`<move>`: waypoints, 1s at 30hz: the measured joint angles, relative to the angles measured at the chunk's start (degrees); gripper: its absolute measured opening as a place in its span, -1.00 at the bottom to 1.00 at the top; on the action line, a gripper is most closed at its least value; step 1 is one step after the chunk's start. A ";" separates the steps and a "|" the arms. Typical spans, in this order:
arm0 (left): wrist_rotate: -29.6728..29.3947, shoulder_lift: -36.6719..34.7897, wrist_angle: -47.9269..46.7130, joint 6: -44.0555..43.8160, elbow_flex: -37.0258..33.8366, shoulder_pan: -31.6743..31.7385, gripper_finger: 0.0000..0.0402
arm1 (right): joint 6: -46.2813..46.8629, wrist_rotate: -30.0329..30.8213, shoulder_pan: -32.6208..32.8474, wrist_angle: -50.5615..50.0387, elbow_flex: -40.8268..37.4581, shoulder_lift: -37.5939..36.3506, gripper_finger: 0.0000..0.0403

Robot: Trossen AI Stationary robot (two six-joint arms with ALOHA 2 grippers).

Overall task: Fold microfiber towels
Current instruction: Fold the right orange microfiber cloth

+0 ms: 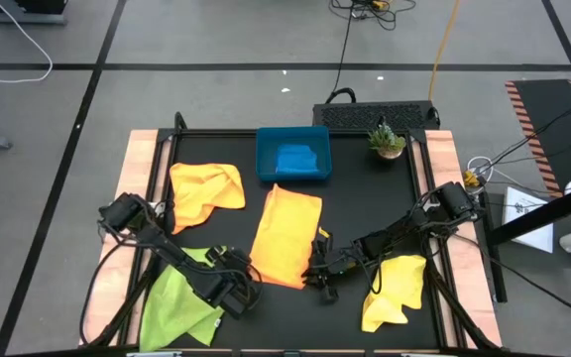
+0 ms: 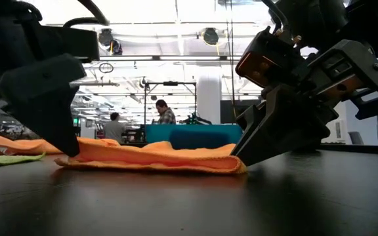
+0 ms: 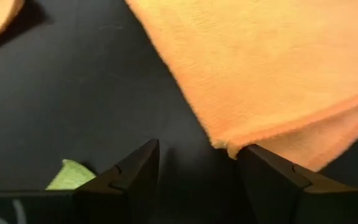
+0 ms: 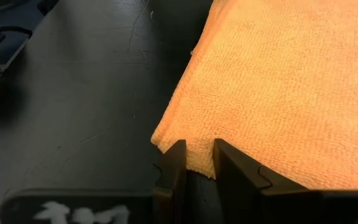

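Orange towel point(image 4: 278, 87) edge seemingly pinched by right gripper point(image 4: 199, 163).

The folded orange microfiber towel point(image 1: 285, 236) lies mid-table, just in front of the rigid blue rectangular tray point(image 1: 293, 156) holding a blue cloth point(image 1: 296, 159), with the left gripper point(image 1: 243, 288) at its near left corner, the right gripper point(image 1: 317, 275) at its near right corner, a crumpled orange-yellow towel point(image 1: 204, 190) to its left, a lime green towel point(image 1: 179, 302) front-left and a yellow towel point(image 1: 393, 290) front-right.
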 joint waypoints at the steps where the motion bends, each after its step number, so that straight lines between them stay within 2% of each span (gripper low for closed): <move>1: 0.21 0.00 -0.61 0.91 0.00 0.21 0.03 | 0.00 -0.02 0.00 0.00 0.00 0.00 -0.64; 7: 4.75 0.00 -1.87 5.70 0.00 2.39 -0.15 | 0.19 -0.15 -0.29 -0.11 0.00 0.00 -0.64; 16: 5.10 0.00 0.29 11.72 0.02 3.16 -0.43 | 0.20 -0.08 -0.35 -0.09 -0.02 0.00 -0.64; 24: 7.61 0.02 -7.15 14.92 2.77 2.24 -0.95 | 0.22 -0.08 -0.35 -0.11 -0.02 0.00 -0.64; 30: 7.04 0.02 -8.71 21.04 6.95 1.48 -0.98 | 0.53 -0.08 -0.35 -0.37 -0.02 -0.26 -0.64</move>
